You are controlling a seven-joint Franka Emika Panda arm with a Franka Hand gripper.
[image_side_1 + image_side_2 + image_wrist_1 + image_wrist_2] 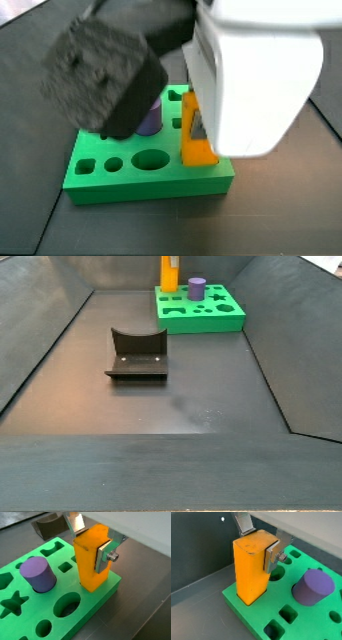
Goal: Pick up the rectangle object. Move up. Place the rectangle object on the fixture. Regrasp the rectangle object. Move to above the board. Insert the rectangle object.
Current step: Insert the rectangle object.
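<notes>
The orange-yellow rectangle object stands upright between the fingers of my gripper, which is shut on its upper part. It also shows in the second wrist view. Its lower end meets the green board at a near corner; I cannot tell how deep it sits in a cut-out. In a side view the block rises from the board's left rear corner. The dark fixture stands apart on the floor, nearer the middle.
A purple cylinder stands upright in the board beside the block, also seen in a side view. Several cut-outs in the board are open. The arm's white body hides much of the scene in a side view. Dark sloped walls surround the floor.
</notes>
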